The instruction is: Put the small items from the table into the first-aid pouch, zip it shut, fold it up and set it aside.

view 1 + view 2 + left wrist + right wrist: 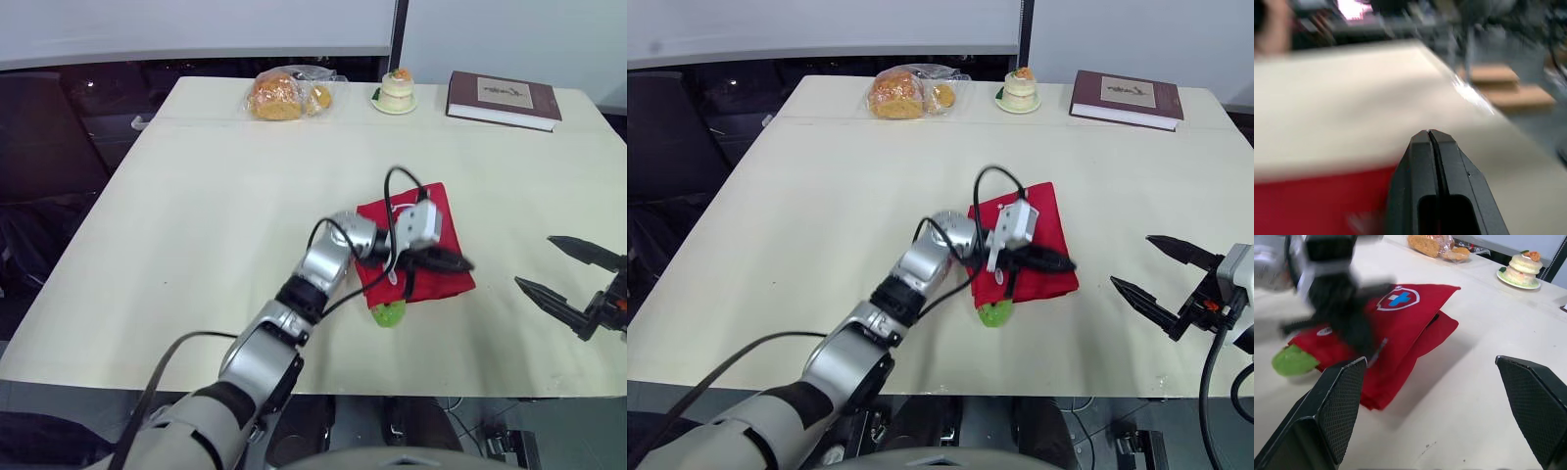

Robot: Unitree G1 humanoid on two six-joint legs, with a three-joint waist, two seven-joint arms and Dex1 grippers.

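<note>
Black left claw, pinched shut with nothing seen between, low over the red pouch. Just beyond its near corner, a green item poking out. Probably best to tuck that in before zipping. The left claw is moving fast. Well off to the side, right claw spread wide, free to steady the fabric.

I see my left arm as silver segments with black joints, looping black cables and a white wrist block; left gripper and right gripper carry pointed black fingers, the right's pads cross-hatched.
</note>
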